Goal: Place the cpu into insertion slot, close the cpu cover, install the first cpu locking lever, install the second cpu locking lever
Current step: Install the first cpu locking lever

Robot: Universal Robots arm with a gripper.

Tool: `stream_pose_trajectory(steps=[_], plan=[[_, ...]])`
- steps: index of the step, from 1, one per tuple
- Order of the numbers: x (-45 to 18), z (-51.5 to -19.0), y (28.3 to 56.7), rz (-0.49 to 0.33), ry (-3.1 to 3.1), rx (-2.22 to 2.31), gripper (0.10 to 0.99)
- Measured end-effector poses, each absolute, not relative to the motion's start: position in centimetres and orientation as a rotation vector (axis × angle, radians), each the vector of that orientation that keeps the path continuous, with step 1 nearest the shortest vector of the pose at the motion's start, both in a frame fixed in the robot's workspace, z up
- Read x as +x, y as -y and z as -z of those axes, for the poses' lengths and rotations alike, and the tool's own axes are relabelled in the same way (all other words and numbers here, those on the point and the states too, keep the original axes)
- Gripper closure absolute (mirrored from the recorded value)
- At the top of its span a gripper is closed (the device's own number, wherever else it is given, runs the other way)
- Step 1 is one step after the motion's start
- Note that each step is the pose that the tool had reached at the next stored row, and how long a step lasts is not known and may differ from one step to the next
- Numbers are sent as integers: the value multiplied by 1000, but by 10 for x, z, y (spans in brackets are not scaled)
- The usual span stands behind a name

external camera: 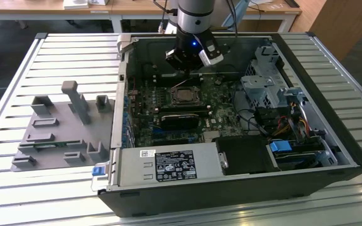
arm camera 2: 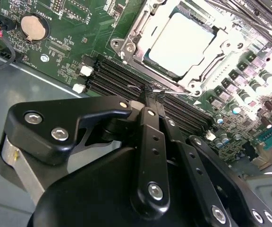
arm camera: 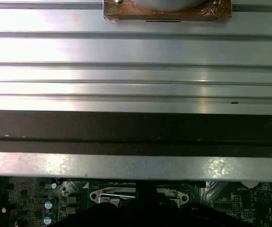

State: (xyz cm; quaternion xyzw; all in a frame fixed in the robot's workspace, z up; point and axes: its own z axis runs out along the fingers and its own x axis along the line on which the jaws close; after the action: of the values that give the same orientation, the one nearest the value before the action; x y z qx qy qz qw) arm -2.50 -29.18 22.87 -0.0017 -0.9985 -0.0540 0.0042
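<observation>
- Gripper (arm camera 2: 150, 92) has its fingers pinched together, tips at the locking lever (arm camera 2: 176, 93).
- It slants up from the insertion slot (arm camera 2: 119, 46) corner.
- The cpu (arm camera 2: 181, 40) sits flat under the cpu cover (arm camera 2: 148, 26).

Small square metal-topped chip (arm camera 2: 183, 40): dull silvery-grey, plain. Hinged metal frame plate (arm camera 2: 126, 45): bright silver. Flat circuit board (arm camera 2: 70, 47): green with fine pale print. Its long narrow plastic slots (arm camera 2: 112, 75): black. Jointed metal end effector (arm camera 2: 151, 92): matt black, silver screw heads. Boxy metal computer case (external camera: 231, 197): black. Small plastic latch (external camera: 98, 170): blue. Slatted metal desk (external camera: 61, 52): silvery, rib-striped. Moulded fixture plate (external camera: 55, 132): flat grey.
</observation>
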Motion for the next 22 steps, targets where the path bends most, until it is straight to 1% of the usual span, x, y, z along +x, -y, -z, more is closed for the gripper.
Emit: stream_pose_trajectory(steps=[22], plan=[[-17,-217,290,169,3128,-5,980]])
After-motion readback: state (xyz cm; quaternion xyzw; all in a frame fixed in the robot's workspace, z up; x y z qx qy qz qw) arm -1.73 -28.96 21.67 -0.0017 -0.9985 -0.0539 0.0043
